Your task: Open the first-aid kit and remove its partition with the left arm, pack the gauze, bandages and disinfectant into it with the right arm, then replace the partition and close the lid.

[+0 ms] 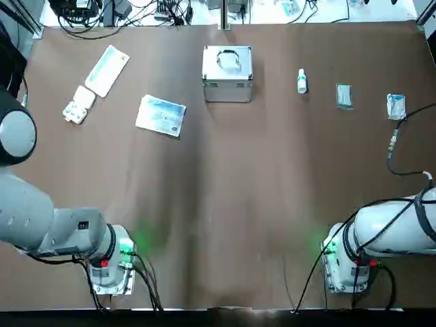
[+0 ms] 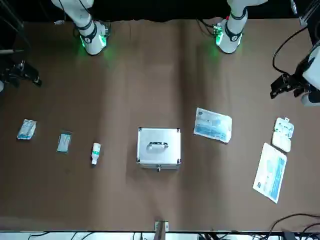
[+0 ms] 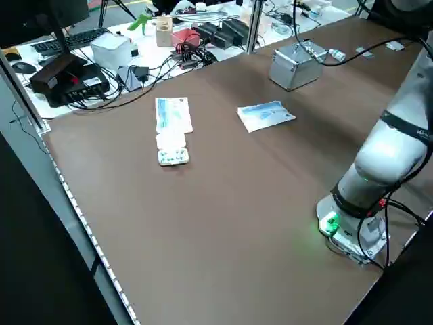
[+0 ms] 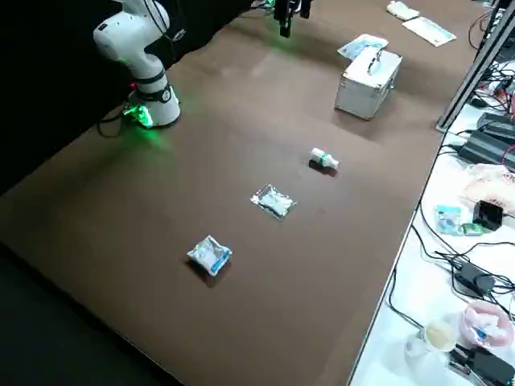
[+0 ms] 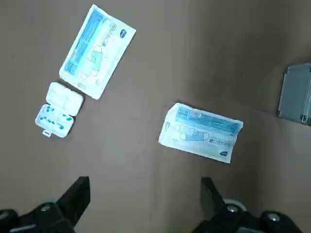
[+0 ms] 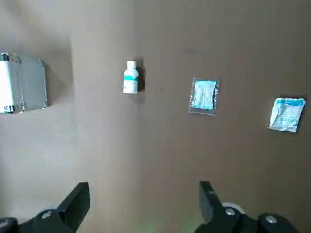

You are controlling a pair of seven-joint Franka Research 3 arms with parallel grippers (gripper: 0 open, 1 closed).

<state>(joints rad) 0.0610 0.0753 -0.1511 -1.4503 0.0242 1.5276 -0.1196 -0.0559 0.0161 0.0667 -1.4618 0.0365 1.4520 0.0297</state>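
Note:
The first-aid kit (image 1: 227,71) stands at the far middle of the table, its lid (image 2: 158,145) shut with the handle on top, so the partition is hidden. To its right in the top view lie the disinfectant (image 1: 302,81), a flat clear sachet (image 1: 344,96) and a crumpled white-blue pack (image 1: 396,106); I cannot tell which is gauze and which bandages. My left gripper (image 5: 144,199) hangs open high over the left side, above a blue-white mask pack (image 5: 201,132). My right gripper (image 6: 143,201) hangs open high over the right side, with the disinfectant (image 6: 130,76) below it.
On the left lie a long flat printed pack (image 1: 106,70) and a small open white pill case (image 1: 79,104). A black cable (image 1: 393,143) dangles over the right side. Both arm bases (image 1: 112,262) (image 1: 347,262) sit at the near edge. Cables and clutter lie beyond the far edge.

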